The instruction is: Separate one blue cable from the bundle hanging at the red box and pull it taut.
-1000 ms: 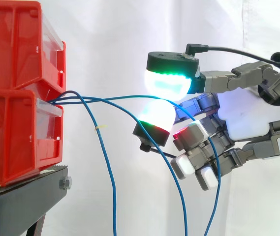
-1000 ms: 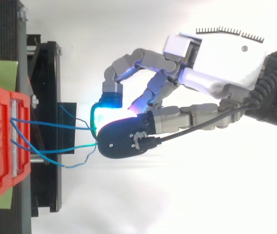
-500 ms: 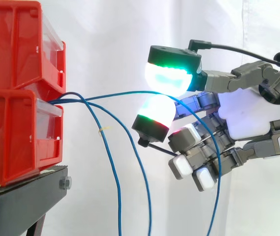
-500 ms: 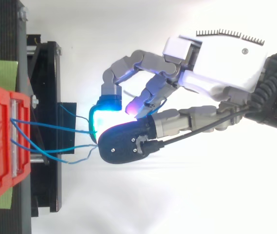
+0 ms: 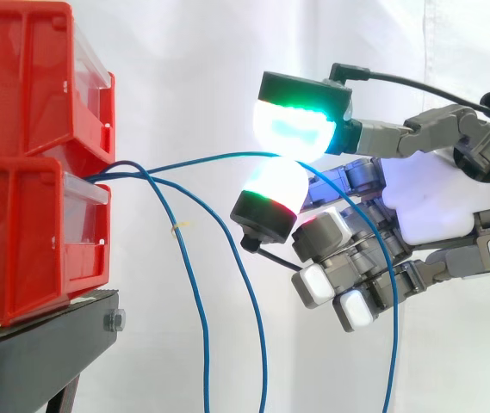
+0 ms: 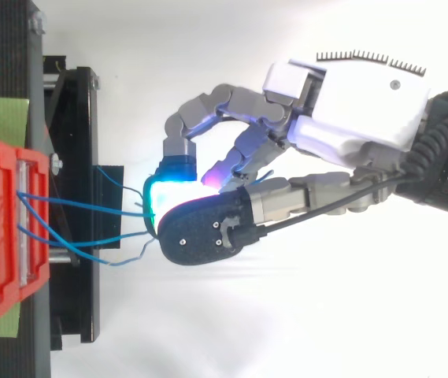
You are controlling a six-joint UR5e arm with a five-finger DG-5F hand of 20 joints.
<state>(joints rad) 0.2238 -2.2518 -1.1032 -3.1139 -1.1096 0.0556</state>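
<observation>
Fingers (image 5: 289,129) of the hand (image 5: 438,202) curl and pinch one blue cable (image 5: 210,159) between them, out in front of the red box (image 5: 29,155), where it arches slack; thin, light, limp and probably slippery, it needs a firm grip there.

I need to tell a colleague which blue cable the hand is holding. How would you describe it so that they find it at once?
In the side view, start at the red box on the left, where the blue cables leave it. The held cable runs almost level to the right, into the pinch between glowing pads of the hand. Its neighbours hang steeply downward instead.
</observation>
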